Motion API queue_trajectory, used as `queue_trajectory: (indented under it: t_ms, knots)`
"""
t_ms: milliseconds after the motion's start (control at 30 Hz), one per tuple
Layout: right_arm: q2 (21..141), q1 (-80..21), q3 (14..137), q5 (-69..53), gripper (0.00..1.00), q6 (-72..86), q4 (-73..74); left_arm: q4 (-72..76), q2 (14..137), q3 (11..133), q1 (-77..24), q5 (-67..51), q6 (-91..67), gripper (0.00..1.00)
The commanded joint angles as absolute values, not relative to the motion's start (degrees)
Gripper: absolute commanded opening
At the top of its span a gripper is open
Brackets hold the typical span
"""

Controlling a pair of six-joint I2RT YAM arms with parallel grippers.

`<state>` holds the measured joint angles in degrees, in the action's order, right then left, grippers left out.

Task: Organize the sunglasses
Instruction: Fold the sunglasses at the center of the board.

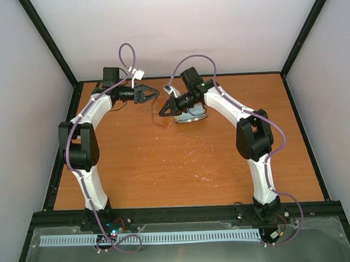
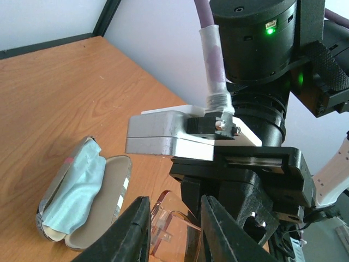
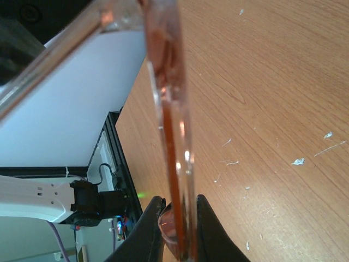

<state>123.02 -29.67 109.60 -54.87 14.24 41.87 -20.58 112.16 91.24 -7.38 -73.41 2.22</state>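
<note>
Down at the bottom edge of the right wrist view, the right hand (image 3: 175, 221) is clamped onto the small pair of sunglasses with orange-pink see-through lenses (image 3: 173, 136). It pinches them edge-on, and they run up the frame with the scratched orange wooden worktop (image 3: 283, 109) behind.

Over in the left wrist view, the left hand (image 2: 174, 210) has its fingers spread with nothing in them. One lens shows in the gap at lower centre, just past the tips. Further back, lower left, the tan oblong hard case (image 2: 112, 210) lies open on the worktop with a light blue cloth (image 2: 76, 188) in one half.

Handling-wise, I'd guess these are super light and made of slick plastic. The lenses look easy to scuff, and the thin arms would bend or snap. So I'd grab the bridge or frame rim, gently, not the lens faces.
</note>
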Motion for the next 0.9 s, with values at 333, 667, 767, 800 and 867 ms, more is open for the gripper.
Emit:
queue_trajectory:
  t_ms: [333, 667, 767, 800, 867]
  knots:
    - [124.2, -29.1, 115.2, -54.4, 0.03, 22.2, 33.9, -21.2, 109.5, 89.1, -9.0, -74.0, 1.6, 0.28]
    - [127.3, -27.5, 117.0, -62.2, 0.03, 39.5, 21.3, -20.6, 106.6, 86.4, -9.1, -71.5, 2.6, 0.29]
    - [127.3, -27.3, 117.9, -62.6, 0.03, 41.0, 21.7, -20.8, 106.4, 86.9, -9.0, -70.7, 3.1, 0.3]
    - [127.5, -27.3, 118.6, -62.2, 0.03, 40.1, 23.3, -20.7, 106.4, 87.2, -9.1, -70.5, 3.1, 0.31]
    - [127.9, -27.2, 120.1, -60.6, 0.03, 37.1, 27.7, -21.3, 106.6, 88.2, -9.0, -70.1, 3.5, 0.32]
